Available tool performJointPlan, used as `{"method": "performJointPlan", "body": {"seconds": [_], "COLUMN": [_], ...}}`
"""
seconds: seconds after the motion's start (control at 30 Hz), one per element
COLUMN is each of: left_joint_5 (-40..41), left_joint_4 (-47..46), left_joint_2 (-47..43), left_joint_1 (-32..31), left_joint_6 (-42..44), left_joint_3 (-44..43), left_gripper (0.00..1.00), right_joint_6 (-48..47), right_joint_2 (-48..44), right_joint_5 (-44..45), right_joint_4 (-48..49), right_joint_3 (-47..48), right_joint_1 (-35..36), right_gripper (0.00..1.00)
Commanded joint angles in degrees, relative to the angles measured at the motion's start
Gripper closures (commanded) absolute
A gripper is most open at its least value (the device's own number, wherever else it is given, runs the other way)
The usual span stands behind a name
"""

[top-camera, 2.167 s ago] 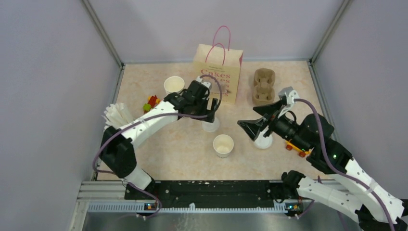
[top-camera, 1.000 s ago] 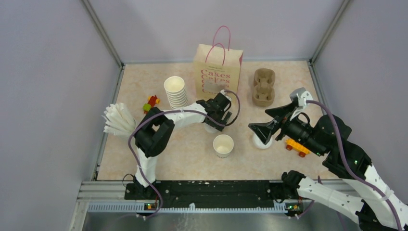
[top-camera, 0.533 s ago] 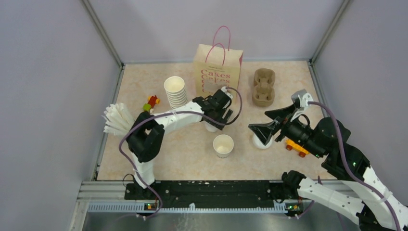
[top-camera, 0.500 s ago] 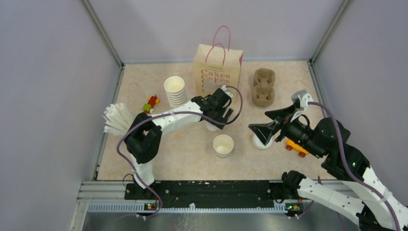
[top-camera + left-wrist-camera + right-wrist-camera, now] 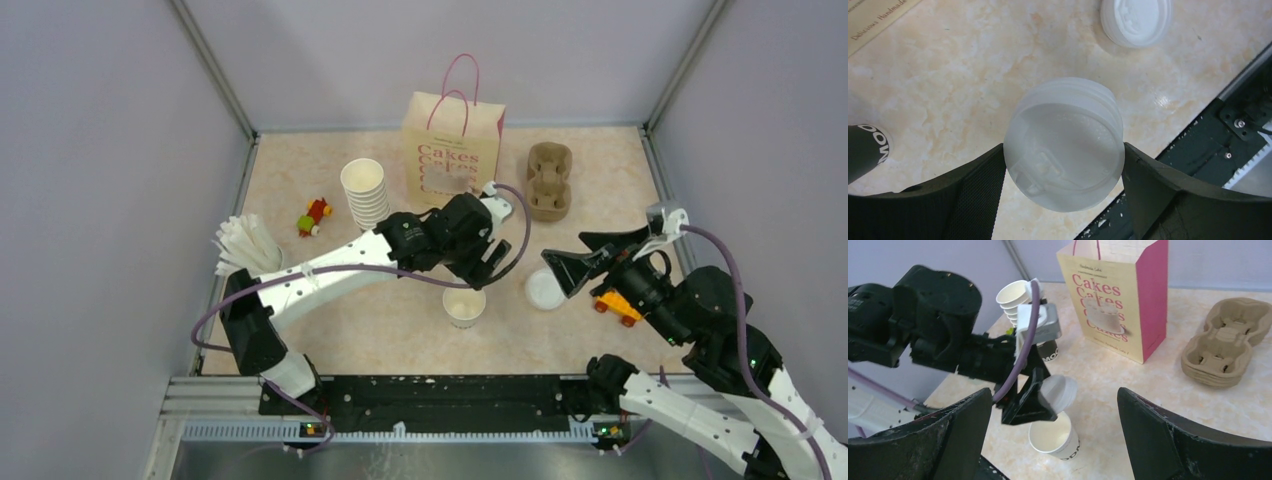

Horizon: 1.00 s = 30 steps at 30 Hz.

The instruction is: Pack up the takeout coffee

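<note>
A small white paper cup (image 5: 464, 306) with black lettering stands open, with no lid on it, near the table's middle; it also shows in the right wrist view (image 5: 1055, 437). No lidded cup shows. My left gripper (image 5: 487, 262) is shut on a round white plastic lid (image 5: 1064, 155) and holds it tilted just above the cup's far rim (image 5: 1058, 391). My right gripper (image 5: 585, 255) is open and empty, to the right of the cup and above a second lid (image 5: 545, 288) lying on the table.
The "Cakes" paper bag (image 5: 453, 150) stands at the back. The brown cup carrier (image 5: 549, 178) is right of it, the cup stack (image 5: 365, 190) left. A dark cup with white lettering (image 5: 1050, 352) is under the left arm. Small toys (image 5: 313, 213) (image 5: 617, 305) lie at both sides.
My left gripper has moved from near the bag toward the front right and now holds the lid over the open cup. My right gripper has drawn back to the right.
</note>
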<state>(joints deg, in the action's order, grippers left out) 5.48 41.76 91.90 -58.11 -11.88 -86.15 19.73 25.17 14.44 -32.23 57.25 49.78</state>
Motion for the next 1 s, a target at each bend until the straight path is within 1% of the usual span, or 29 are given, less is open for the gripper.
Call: {"method": "performJointPlan", "body": {"seconds": [0.0, 0.23, 0.43, 0.77, 0.97], "left_joint_5": [0.45, -0.62, -1.93, -3.17, -4.20], "left_joint_4": [3.93, 5.08, 4.19, 4.34, 2.08], "left_joint_2": [-2.39, -3.16, -2.94, -2.56, -2.34], "left_joint_1": [-2.37, -3.28, -3.46, -3.58, -3.67], "left_joint_6": [-1.65, -1.51, -0.89, -0.29, -0.12], "left_joint_3": [-0.81, 1.04, 3.85, 5.25, 7.69], "left_gripper": [0.16, 0.16, 0.14, 0.13, 0.12], "right_joint_6": [0.35, 1.12, 1.30, -0.08, -0.16], "right_joint_2": [-0.84, 0.26, 1.88, 5.23, 5.36], "right_joint_5": [5.04, 4.73, 3.92, 2.34, 2.42], "right_joint_4": [1.30, 1.71, 3.59, 5.60, 6.99], "right_joint_3": [0.34, 0.52, 0.47, 0.63, 0.20], "right_joint_1": [0.41, 0.36, 0.41, 0.41, 0.43], "right_gripper": [0.07, 0.08, 0.09, 0.09, 0.10]}}
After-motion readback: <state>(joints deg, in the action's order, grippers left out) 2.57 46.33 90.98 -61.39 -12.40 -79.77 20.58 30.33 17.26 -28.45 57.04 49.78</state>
